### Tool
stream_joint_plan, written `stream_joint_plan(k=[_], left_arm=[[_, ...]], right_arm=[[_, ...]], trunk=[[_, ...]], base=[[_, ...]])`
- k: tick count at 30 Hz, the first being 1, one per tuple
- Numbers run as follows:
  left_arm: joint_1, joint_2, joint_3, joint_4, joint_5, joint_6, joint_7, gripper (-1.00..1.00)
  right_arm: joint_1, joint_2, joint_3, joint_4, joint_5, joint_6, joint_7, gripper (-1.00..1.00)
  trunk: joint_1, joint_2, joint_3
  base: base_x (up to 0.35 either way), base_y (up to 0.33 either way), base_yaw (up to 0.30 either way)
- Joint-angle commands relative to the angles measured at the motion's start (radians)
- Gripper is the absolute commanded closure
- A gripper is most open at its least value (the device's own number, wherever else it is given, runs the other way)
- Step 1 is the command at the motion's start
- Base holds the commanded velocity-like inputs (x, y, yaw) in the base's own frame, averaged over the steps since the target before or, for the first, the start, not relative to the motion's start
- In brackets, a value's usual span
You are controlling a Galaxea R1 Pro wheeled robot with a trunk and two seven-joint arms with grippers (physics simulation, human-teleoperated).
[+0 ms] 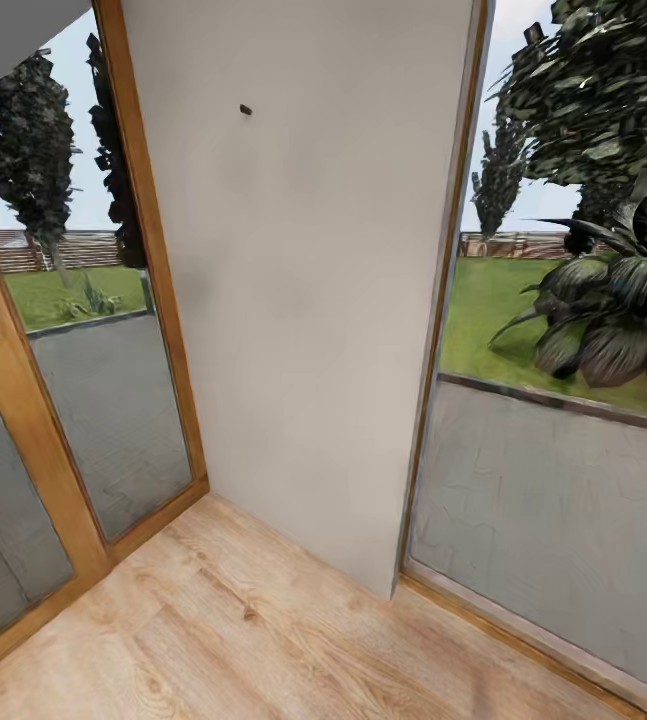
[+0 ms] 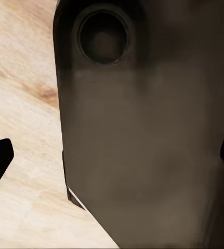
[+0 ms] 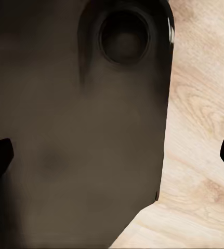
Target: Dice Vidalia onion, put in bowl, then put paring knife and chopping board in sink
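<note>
None of the task's things in sight: no onion, board, knife, bowl or sink. Facing a white wall panel between wood-framed glass doors, pale wooden floor below, garden beyond. Judged as in transit, every step apparently left to do. Left pincer spread wide, holding nothing, over a dark robot body part; right pincer likewise wide and empty.

Head view looks down into a wall corner; both wrist views mostly face a dark robot body part closely, the wooden floor showing only at the edges.
</note>
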Motion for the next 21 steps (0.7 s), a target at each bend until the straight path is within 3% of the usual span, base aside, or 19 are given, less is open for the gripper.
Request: stream_joint_plan(k=[1, 10, 21], left_arm=[[0.0, 0.0, 0.0, 0.0, 0.0, 0.0, 0.0, -1.0], [-0.003, 0.01, -0.002, -0.001, -0.002, -0.005, 0.0, -1.0], [-0.003, 0.006, 0.001, -0.002, 0.002, -0.006, -0.001, -1.0]], right_arm=[[0.0, 0.0, 0.0, 0.0, 0.0, 0.0, 0.0, -1.0], [-0.003, 0.043, 0.0, -0.029, 0.001, -0.005, -0.001, -1.0], [-0.003, 0.048, 0.002, -0.033, 0.002, -0.006, 0.0, -1.0]], trunk=[[0.0, 0.0, 0.0], [0.0, 0.0, 0.0], [0.0, 0.0, 0.0]], base=[[0.0, 0.0, 0.0], [0.0, 0.0, 0.0], [0.0, 0.0, 0.0]])
